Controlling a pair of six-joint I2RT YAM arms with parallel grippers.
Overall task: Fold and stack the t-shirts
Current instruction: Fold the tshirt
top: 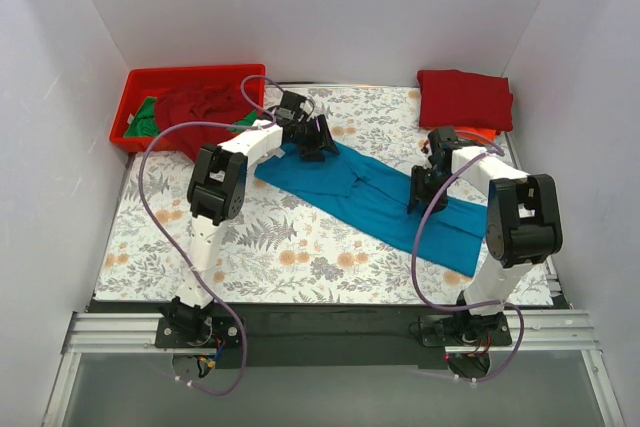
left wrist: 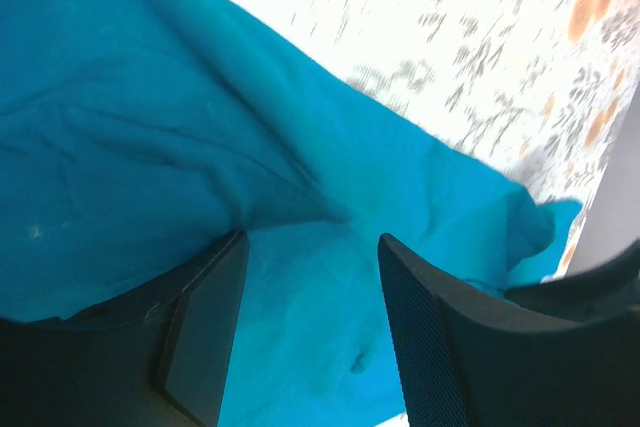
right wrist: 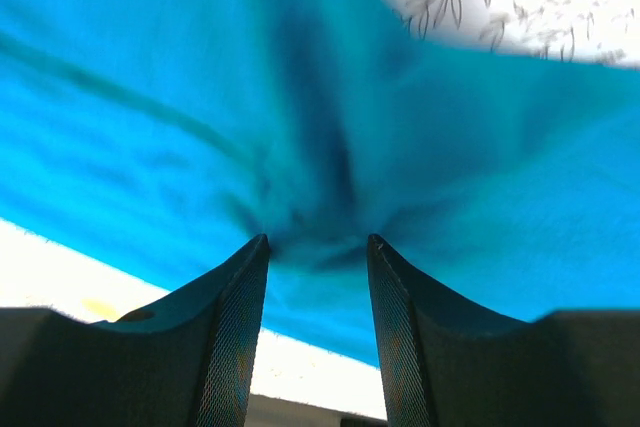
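Bunched teal t-shirt (left wrist: pixel 150 97) beyond half-closed fingers of left gripper (left wrist: pixel 312 242); same with right gripper (right wrist: pixel 318 245), puckers radiating just ahead; soft, light, limp; probably best held at hems.

2 white-and-black arms (top: pixel 250 143), purple cables (top: pixel 414 257)

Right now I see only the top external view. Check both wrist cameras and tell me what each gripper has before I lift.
Observer: In the right wrist view, the teal t-shirt puckers into a dark knot exactly at the right gripper, lying beneath the open fingers.
Operator: Now the left.
Observer: The left gripper has teal cloth beyond its empty gap, with creases running in toward it.
Operator: Report anything caught.
Observer: Nothing else shows, only teal cloth at either gripper.
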